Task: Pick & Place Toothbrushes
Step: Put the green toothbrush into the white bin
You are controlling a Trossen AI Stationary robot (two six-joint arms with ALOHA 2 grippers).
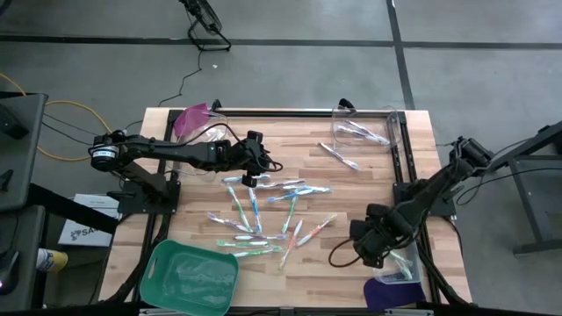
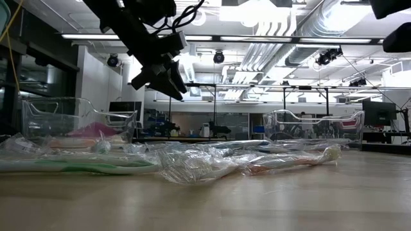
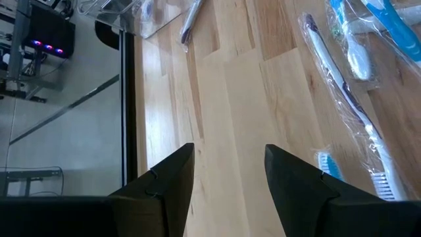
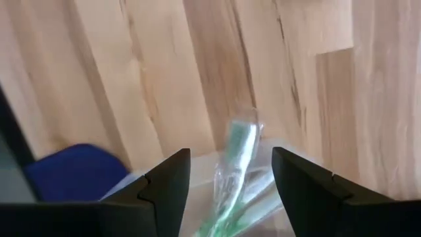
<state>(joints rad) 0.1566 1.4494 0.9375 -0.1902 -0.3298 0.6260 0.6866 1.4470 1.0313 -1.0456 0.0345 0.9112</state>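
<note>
Left claw [image 1: 249, 179] hovers spread and empty at twelve o'clock of the wrapped toothbrushes [image 1: 263, 215] scattered mid-surface [image 1: 369, 189]; right claw [image 1: 376, 254], spread, hangs over a clear bin [image 1: 402, 263]. Slippery wrappers risk double picks.

You see a pale wood-plank surface [image 1: 369, 189] strewn with white toothbrushes [image 1: 263, 215] whose handles run green, teal-blue and pink-orange. A green tray [image 1: 162, 263] and a purple sheet [image 1: 195, 118] sit beside black arms; a blue lid [image 4: 72, 172] shows too.
</note>
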